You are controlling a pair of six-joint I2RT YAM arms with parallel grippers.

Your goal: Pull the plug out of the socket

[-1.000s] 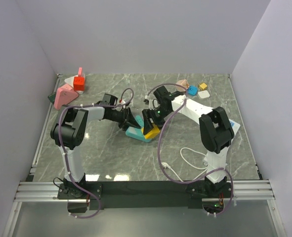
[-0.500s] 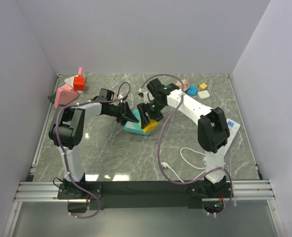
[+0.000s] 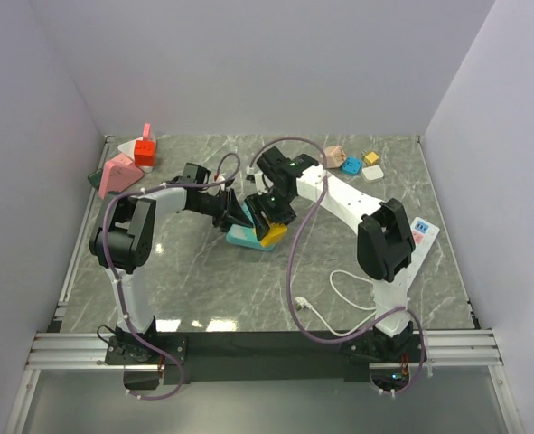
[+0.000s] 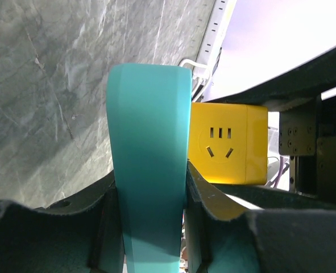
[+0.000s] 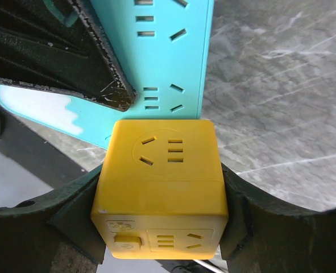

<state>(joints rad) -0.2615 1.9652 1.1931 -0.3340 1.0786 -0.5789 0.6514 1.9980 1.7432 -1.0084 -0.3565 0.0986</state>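
Right, the left gripper point(image 4: 150, 207) is clamped on the teal strip point(image 4: 148, 125), one finger flat on the socket face and the other on the back. That's the anchor hand. Across from it, the right gripper point(image 5: 159, 219) is closed hard on the yellow cube point(image 5: 162, 165), with a pad on each of two opposite sides. The cube sits tight against the strip's socket face, near the end. I can't see the prongs, so I can't tell how deep they sit.

Pulling out to the top view, the pair meets mid-table point(image 3: 248, 289), towards the far side. Whether the strip's lower end rests on the marble I can't say. A white cable point(image 3: 348, 289) lies well apart, by the right arm's base, so it's no bother.

Now, doing this well. My read is that the pull should go straight off the socket face, square to it, with no rocking or twisting. A skewed pull would likely bind the prongs and lever the strip round in the left pads. The left side should only hold firm and resist, because dragging both ways invites a slip on that smooth plastic. The right grip looks centred on the cube, which suits a clean pull. Start slowly and expect a sudden release, so the right arm doesn't fly back.
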